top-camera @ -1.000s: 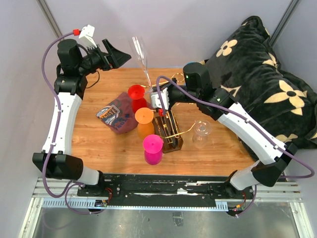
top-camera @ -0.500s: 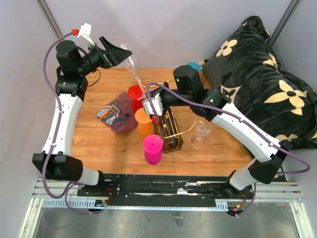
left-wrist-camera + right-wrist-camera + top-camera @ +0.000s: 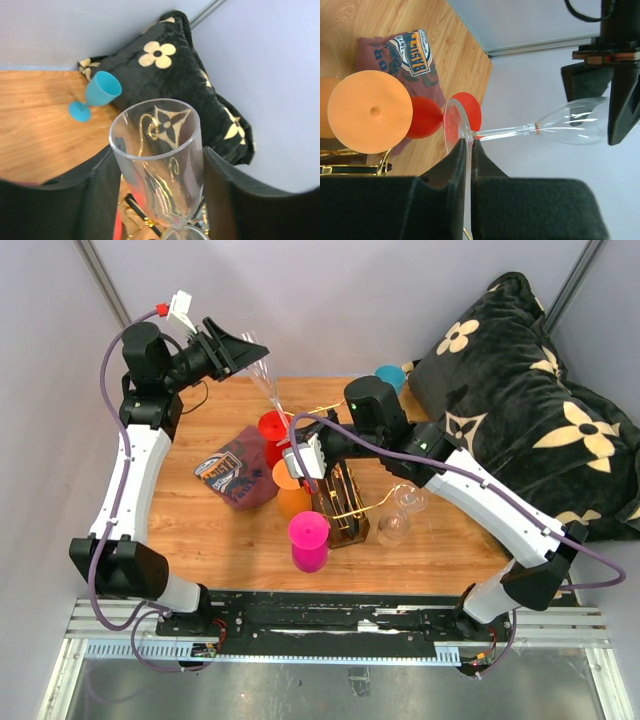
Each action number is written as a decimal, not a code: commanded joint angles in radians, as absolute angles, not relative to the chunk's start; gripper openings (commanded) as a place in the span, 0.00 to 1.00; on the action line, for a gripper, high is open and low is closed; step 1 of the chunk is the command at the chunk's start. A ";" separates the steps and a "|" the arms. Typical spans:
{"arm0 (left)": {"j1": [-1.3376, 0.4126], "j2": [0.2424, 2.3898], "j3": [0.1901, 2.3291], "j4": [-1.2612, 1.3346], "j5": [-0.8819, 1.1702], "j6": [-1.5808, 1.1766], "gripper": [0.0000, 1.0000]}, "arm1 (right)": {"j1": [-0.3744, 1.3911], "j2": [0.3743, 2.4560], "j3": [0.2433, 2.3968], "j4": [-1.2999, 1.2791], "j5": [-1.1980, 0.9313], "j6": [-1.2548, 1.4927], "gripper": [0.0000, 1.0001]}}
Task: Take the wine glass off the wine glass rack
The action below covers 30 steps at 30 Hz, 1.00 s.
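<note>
Clear glass: a flute, off the rack, in the air over the far left part of the desk. It lies tilted, bowl toward the far left corner and foot toward the middle.
Right hand: pinched tight on the rim of the glass's foot, holding it by that edge.
Left hand: about half wide, one finger on each side of the bowl and close against it. Whether they press the bowl I cannot tell.
Rack: dark wood with gold wire arms, mid-desk toward the near edge, just beside the right hand.
Red cup: lower down, just by the glass's foot.
Orange cup: next to the right hand, at the rack's left side.
Pink cup: nearer the near edge, left of the rack.
Folded cloth: maroon, flat on the desk, left of the cups.
Other glass: clear, right of the rack by a gold arm's end.
Blue cup: at the far edge, beside the cushion.
Cushion: black with cream flowers, at the far right corner.
</note>
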State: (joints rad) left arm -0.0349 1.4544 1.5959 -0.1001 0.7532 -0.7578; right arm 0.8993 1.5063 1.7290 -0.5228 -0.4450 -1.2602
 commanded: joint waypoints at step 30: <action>0.078 1.684 1.759 -0.065 0.018 -0.172 0.08 | 0.812 1.145 1.419 -0.192 -0.224 -0.981 0.98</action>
State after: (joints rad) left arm 0.0807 1.6665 1.8191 -0.1989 0.2722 -0.3412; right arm 0.8524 1.1934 1.4712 -0.2905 -0.2348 -1.0756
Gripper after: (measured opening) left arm 0.614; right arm 0.984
